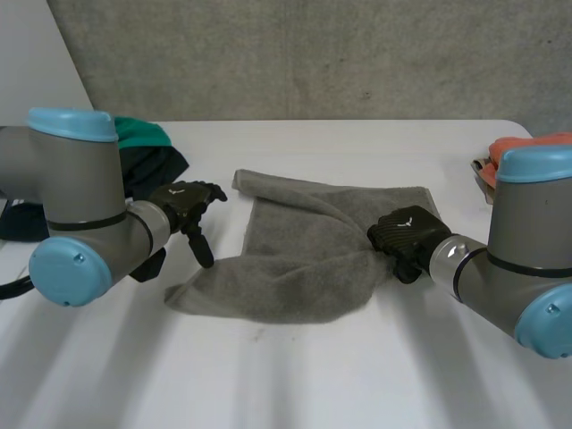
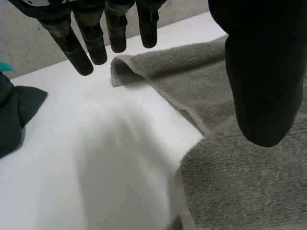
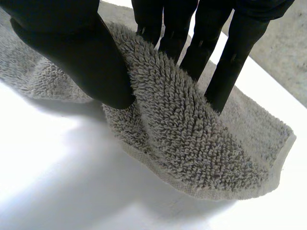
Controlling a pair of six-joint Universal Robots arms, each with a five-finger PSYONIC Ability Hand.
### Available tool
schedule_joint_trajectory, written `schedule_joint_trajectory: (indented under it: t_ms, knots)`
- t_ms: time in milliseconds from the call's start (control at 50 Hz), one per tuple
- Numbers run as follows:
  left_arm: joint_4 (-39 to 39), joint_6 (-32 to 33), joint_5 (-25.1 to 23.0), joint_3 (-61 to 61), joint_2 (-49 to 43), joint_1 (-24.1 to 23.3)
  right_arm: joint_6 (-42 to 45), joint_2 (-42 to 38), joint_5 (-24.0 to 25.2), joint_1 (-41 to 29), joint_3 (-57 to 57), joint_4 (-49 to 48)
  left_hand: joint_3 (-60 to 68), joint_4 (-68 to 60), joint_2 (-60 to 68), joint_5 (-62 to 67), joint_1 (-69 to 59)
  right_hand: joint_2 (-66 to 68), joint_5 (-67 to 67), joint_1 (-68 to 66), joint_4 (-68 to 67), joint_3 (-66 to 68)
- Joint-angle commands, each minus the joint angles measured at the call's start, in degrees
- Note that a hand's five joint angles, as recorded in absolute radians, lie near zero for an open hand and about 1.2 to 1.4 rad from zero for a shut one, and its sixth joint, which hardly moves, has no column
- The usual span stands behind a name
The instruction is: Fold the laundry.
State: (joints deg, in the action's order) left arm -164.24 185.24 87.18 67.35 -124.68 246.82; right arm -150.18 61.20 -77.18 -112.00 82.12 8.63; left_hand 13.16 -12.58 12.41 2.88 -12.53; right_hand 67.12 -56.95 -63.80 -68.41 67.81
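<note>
A grey towel [image 1: 304,255] lies rumpled and partly folded in the middle of the white table [image 1: 295,375]. My right hand [image 1: 407,234] is at the towel's right edge, and its fingers [image 3: 225,62] and thumb pinch a fold of the grey towel [image 3: 187,124] between them. My left hand [image 1: 188,207] hovers open just off the towel's left edge, with straight fingers [image 2: 81,43] above bare table and the thumb over the grey towel [image 2: 240,182]. It touches nothing.
A pile of dark and green clothes [image 1: 147,156] lies at the back left behind my left arm, and its dark cloth [image 2: 14,115] is beside my left hand. An orange cloth [image 1: 523,147] sits at the far right edge.
</note>
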Motion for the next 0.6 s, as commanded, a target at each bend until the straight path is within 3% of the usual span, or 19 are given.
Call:
schedule_joint_trajectory:
  t_ms: [20,160,240,440,520,540,560,600]
  knots:
    - [1.2,-0.1,0.6,-0.4,-1.5,-1.2,-5.6,3.3,-0.7,-1.1,1.4,4.2,-1.8,1.2,-1.0,-1.5,1.1,12.9,-13.0,-16.2,-11.6,12.2]
    - [1.5,0.5,1.9,-1.9,-5.4,-4.5,-14.3,10.2,-2.4,-4.9,6.9,4.3,1.8,-2.3,2.5,2.0,-2.4,12.9,-13.0,-16.2,-11.6,12.2]
    - [1.4,0.8,6.3,-3.0,-7.0,-6.1,-17.9,13.3,-3.7,-7.1,9.7,3.8,8.1,-8.7,8.9,8.4,-8.7,12.9,-13.0,-16.2,-11.6,12.2]
    - [1.6,4.1,9.7,-5.7,-10.6,-7.6,-19.2,16.1,-4.6,-8.8,12.4,3.2,15.2,-15.8,16.0,15.5,-15.8,12.9,-13.0,-16.2,-11.6,12.2]
    - [1.3,5.6,10.6,-6.5,-11.4,-7.6,-19.2,15.8,-4.6,-8.8,12.4,3.4,36.8,-37.4,37.6,37.1,-37.5,12.9,-13.0,-16.2,-11.6,12.2]
    - [1.2,5.9,10.9,-6.8,-11.3,-7.6,-19.2,15.9,-4.6,-8.8,12.4,3.4,54.1,-54.6,54.8,54.3,-54.7,12.9,-13.0,-16.2,-11.6,12.2]
    - [1.1,6.1,11.0,-7.0,-11.2,-7.6,-19.2,15.9,-4.6,-8.8,12.6,3.4,62.6,-63.1,63.3,62.8,-63.2,12.9,-13.0,-16.2,-11.6,12.2]
    - [0.8,6.3,11.0,-7.3,-11.0,-7.7,-19.3,16.1,-4.6,-9.0,13.2,3.4,66.8,-67.4,67.6,67.1,-67.5,12.9,-13.0,-16.2,-11.6,12.2]
